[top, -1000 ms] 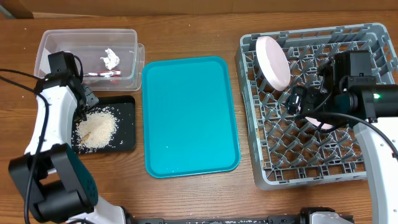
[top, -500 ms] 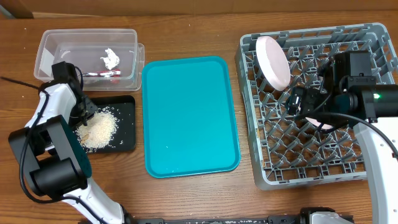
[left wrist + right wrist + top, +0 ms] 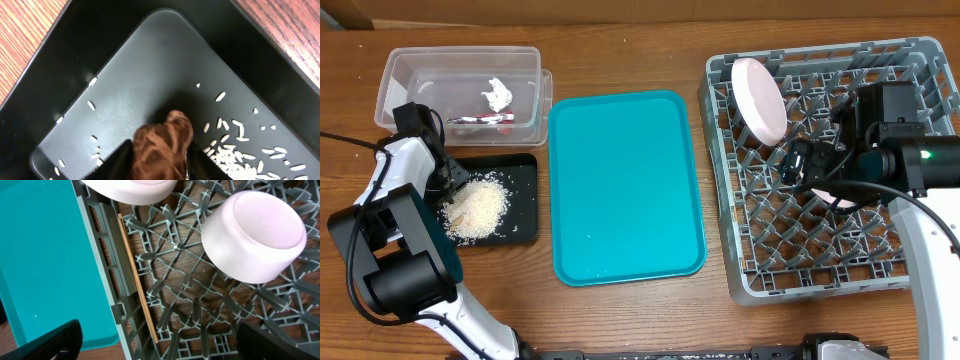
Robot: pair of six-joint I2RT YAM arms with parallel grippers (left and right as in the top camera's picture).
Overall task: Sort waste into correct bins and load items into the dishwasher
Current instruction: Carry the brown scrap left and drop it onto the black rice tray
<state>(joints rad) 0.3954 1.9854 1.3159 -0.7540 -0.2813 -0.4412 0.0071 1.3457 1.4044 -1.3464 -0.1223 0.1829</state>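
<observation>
My left gripper [image 3: 447, 182] is low over the left end of the black tray [image 3: 520, 170], partly open around the small brown food lump [image 3: 165, 140]. Loose rice [image 3: 478, 208] lies on the tray beside it and shows in the left wrist view [image 3: 235, 155]. The clear tub [image 3: 420, 75] holds the white tissue [image 3: 499, 94] and the red-and-white wrapper [image 3: 485, 119]. My right gripper [image 3: 165, 340] is open and empty above the grey dish rack [image 3: 880, 265]. The rack holds a white plate [image 3: 760, 98], an upturned bowl [image 3: 255, 235] and a chopstick [image 3: 137, 280].
The teal serving tray [image 3: 625, 185] lies between the bins and the rack, with nothing on it. Its edge shows in the right wrist view [image 3: 45, 255]. The rack reaches the table's right edge.
My left arm has shifted left along the black tray's left end, its gripper coming down with the brown lump. The right arm has not moved.
</observation>
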